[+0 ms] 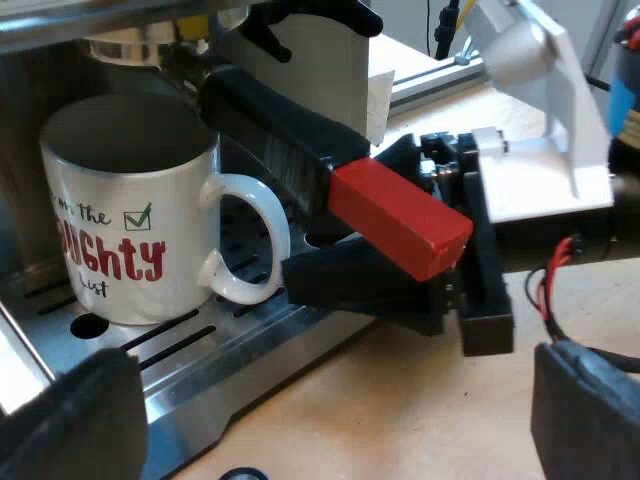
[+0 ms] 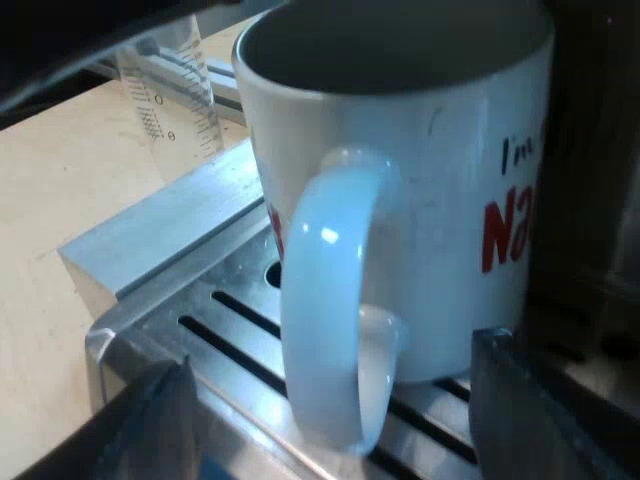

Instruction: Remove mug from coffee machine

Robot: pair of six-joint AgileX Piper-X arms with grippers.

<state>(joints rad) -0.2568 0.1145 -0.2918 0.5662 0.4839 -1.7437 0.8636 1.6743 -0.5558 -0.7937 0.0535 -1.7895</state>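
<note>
Right gripper (image 2: pixel 340 425): released, black fingers (image 2: pixel 150 420) apart on either side of the handle (image 2: pixel 330 300) of the white mug (image 2: pixel 420 200), a gap on each side, gripping nothing. Mug upright on the slotted metal drip tray (image 2: pixel 230 270) of the espresso machine (image 2: pixel 160 240), handle turned toward the gripper. Legible on this side of the mug: "I'm" in black, then red "Na", the rest cut off. Inside of the mug dark; contents not to be made out. Farther off, past the tray's corner, a measuring glass (image 2: pixel 170 100) on the wooden table (image 2: pixel 50 200), printed with a scale; figures not surely readable, top cut off.

Left gripper (image 1: pixel 330 440): fingers wide apart, released, nothing between them, low over the table near the tray's edge. Beyond them, the red end (image 1: pixel 400 215) of the holder's dark handle (image 1: pixel 270 130), jutting from the machine's front over the tray. Right gripper close beneath that red end, one finger reaching toward the mug's handle, the other hidden behind the holder's handle. Farther in, the mug on the tray, under the brew head (image 1: pixel 140 45). Readable here: "the" in black script, a boxed green tick, red "UGHTY", "List" below; first letters turned out of sight.
</note>
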